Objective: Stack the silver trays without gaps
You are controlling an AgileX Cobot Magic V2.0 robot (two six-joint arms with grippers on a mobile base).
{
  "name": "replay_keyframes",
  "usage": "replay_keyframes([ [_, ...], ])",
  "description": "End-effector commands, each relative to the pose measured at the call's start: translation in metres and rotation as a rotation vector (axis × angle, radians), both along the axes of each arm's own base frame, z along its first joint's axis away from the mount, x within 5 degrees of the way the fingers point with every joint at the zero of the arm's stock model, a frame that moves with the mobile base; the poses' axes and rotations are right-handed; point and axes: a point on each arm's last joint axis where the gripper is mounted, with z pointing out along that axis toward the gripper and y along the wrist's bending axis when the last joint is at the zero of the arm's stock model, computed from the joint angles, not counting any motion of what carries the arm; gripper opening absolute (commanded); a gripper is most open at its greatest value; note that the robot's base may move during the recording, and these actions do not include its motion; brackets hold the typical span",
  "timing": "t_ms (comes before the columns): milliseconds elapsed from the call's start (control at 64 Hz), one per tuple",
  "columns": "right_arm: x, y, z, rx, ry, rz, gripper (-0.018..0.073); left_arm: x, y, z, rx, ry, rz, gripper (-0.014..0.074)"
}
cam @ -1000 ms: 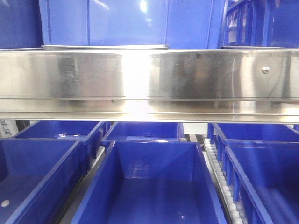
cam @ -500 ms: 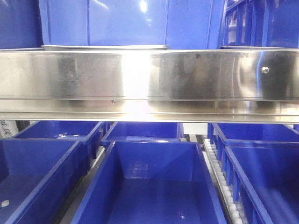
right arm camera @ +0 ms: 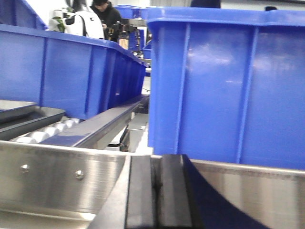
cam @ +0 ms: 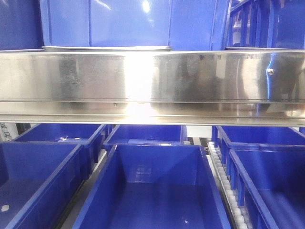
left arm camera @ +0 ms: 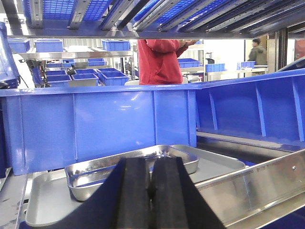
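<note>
Black rubber pads of my left gripper (left arm camera: pixel 151 191) sit pressed together, holding nothing, at the bottom of the left wrist view. Just beyond the fingertips a small silver tray (left arm camera: pixel 131 168) rests inside a larger silver tray (left arm camera: pixel 47 205), its rim clear of the big tray's rim on all sides I can see. To the right of that gripper runs the steel shelf rail (left arm camera: pixel 257 183); behind the trays stands a blue bin wall (left arm camera: pixel 100 129), and past it a person in red (left arm camera: pixel 159 62). My right gripper (right arm camera: pixel 156 195) is likewise closed and empty, at a second rail (right arm camera: pixel 52 179), a blue bin (right arm camera: pixel 228 86) directly ahead.
</note>
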Motion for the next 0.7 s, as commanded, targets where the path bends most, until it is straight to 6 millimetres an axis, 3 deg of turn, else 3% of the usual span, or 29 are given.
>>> replay_keyframes([
  [0,-0.0009,-0.0006,0.0028,-0.004,-0.033,-0.011,-0.0079,-0.0016,-0.0009,0.0022,-0.004,-0.020,-0.015,-0.0008],
  [281,-0.0001,0.0000,-0.0046,0.000,0.048,-0.004,-0.0079,-0.0016,-0.0009,0.0022,-0.004,-0.020,-0.015,-0.0008],
  [688,-0.0002,-0.0002,-0.0029,0.000,0.030,-0.005,-0.0079,-0.0016,-0.0009,0.0022,-0.004,-0.020,-0.015,-0.0008],
])
